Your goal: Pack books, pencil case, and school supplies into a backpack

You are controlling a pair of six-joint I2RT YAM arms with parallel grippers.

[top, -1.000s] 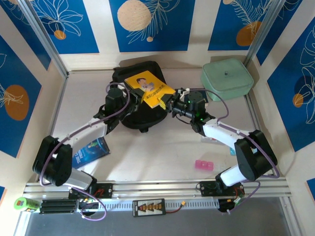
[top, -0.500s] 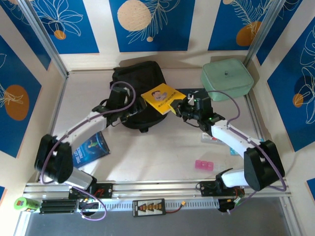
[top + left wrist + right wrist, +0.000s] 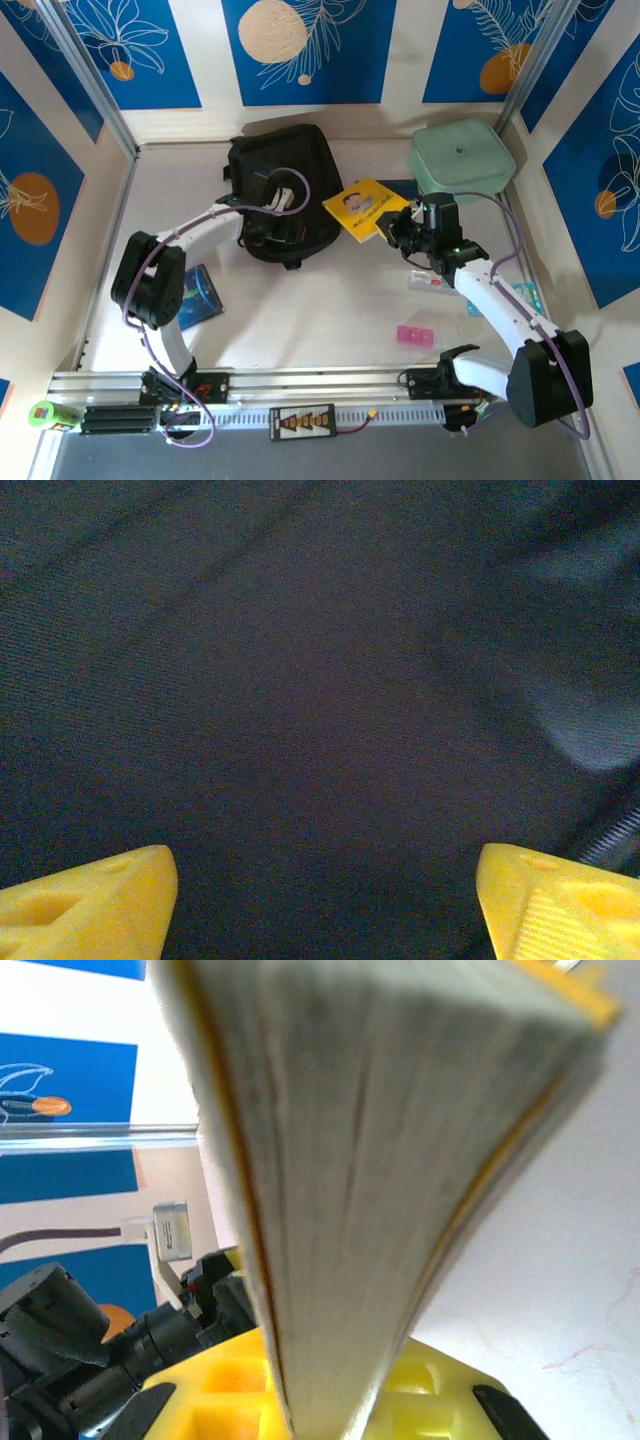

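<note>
Your right claw [image 3: 402,228] is pinched tight on the near corner of the yellow book [image 3: 365,203]. In the right wrist view, the book's pages stand edge-on between the yellow fingers [image 3: 430,1395]. The book is between the black backpack [image 3: 300,160] on the left and the green case [image 3: 460,160] at the far right. Your left claw [image 3: 320,905] is wide, close over the backpack's cloth, holding nothing. The blue book [image 3: 195,297] lies on the worktop [image 3: 320,310] at the near left. The pink block [image 3: 415,335] lies at the near right.

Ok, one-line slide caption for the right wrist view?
Right end effector clamps the yellow paperback, page edge close to the lens, pale table behind.
</note>
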